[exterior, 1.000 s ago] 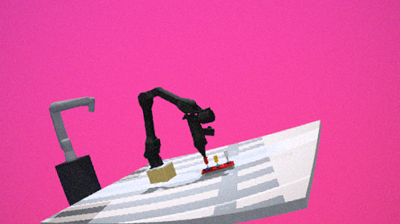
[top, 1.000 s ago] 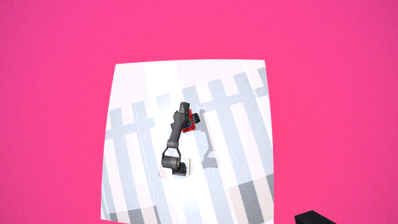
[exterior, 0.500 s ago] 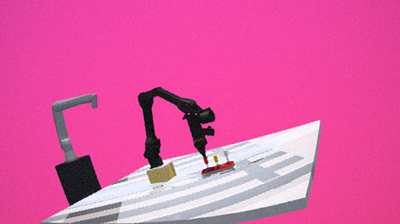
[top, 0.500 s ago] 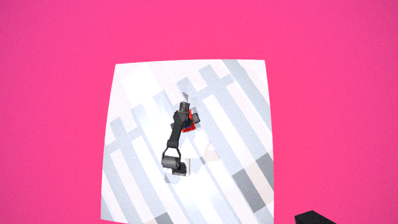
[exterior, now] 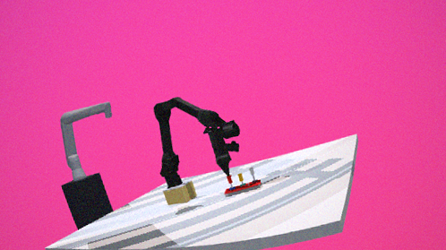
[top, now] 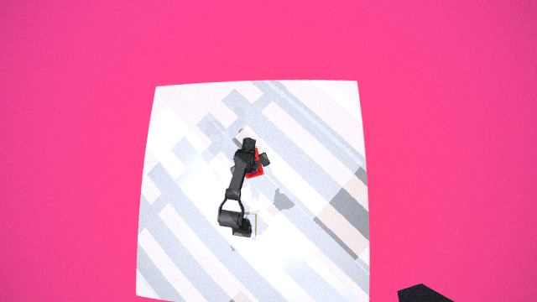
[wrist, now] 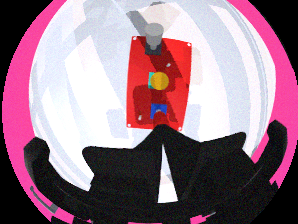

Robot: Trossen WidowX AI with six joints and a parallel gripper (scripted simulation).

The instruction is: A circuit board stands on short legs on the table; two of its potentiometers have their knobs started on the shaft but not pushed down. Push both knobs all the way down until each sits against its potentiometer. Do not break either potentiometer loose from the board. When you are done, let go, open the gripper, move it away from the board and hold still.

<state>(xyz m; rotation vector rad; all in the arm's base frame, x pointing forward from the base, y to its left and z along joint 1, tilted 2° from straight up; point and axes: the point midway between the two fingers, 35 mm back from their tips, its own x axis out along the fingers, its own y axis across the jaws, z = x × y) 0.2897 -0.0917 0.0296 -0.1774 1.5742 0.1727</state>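
Note:
The red circuit board (top: 258, 173) (exterior: 244, 188) (wrist: 137, 65) stands on the table. A red knob (exterior: 229, 179) (wrist: 160, 120) is above the blue potentiometer (wrist: 158, 108), with a short gap showing beneath it in the exterior view. A yellow knob (exterior: 240, 177) (wrist: 159, 81) is above the teal potentiometer (wrist: 150, 80), also with a gap beneath. A grey knob (exterior: 251, 170) (wrist: 154, 31) stands at the far end over a dark potentiometer (wrist: 153, 49). My gripper (exterior: 228, 175) (wrist: 161, 128) is shut and empty, pointing down. Its tips are at the red knob's top and partly hide it in the wrist view; contact is unclear.
A tan block (exterior: 177, 195) stands by the arm's base. A grey bent arm-like fixture (exterior: 85, 112) stands on a dark post (exterior: 87, 198) beyond the table's edge. The yellow and grey knobs rise close beside the gripper.

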